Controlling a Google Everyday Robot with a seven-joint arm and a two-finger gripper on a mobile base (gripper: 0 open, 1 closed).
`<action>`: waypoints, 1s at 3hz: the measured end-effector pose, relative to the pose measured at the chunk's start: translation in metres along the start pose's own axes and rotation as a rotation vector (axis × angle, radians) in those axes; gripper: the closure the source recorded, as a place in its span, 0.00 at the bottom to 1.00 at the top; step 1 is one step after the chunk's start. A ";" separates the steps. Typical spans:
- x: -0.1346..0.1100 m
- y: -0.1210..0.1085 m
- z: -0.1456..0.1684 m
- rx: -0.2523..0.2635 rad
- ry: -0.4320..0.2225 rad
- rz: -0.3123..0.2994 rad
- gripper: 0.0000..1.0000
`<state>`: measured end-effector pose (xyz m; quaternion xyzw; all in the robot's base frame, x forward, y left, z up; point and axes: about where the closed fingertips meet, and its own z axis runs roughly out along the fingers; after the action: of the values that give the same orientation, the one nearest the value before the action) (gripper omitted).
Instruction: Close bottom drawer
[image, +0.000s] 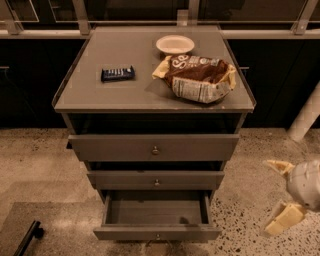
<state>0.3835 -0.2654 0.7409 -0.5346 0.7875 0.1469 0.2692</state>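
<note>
Camera view: bottom drawer (156, 233) pulled out; tool (272, 197), parted and empty at lower right, could be pushed off-centre, jamming it.

surface (90, 95): smooth grey, faint sheen
bottom drawer (130, 233): matt grey-brown front, metal knob
bag (197, 77): crinkled, glossy
floor (40, 165): speckled stone, polished
end effector (270, 197): smooth cream plastic, low at right, fingers apart

the gripper (281, 195) hangs right of the bottom drawer (150, 233), which juts forward beneath two upper drawers (155, 149).
</note>
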 end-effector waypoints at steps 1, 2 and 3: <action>0.039 -0.017 0.062 0.022 -0.159 0.081 0.00; 0.065 -0.025 0.131 -0.034 -0.256 0.156 0.00; 0.089 -0.024 0.182 -0.105 -0.255 0.222 0.00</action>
<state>0.4287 -0.2478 0.5433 -0.4345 0.7926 0.2833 0.3205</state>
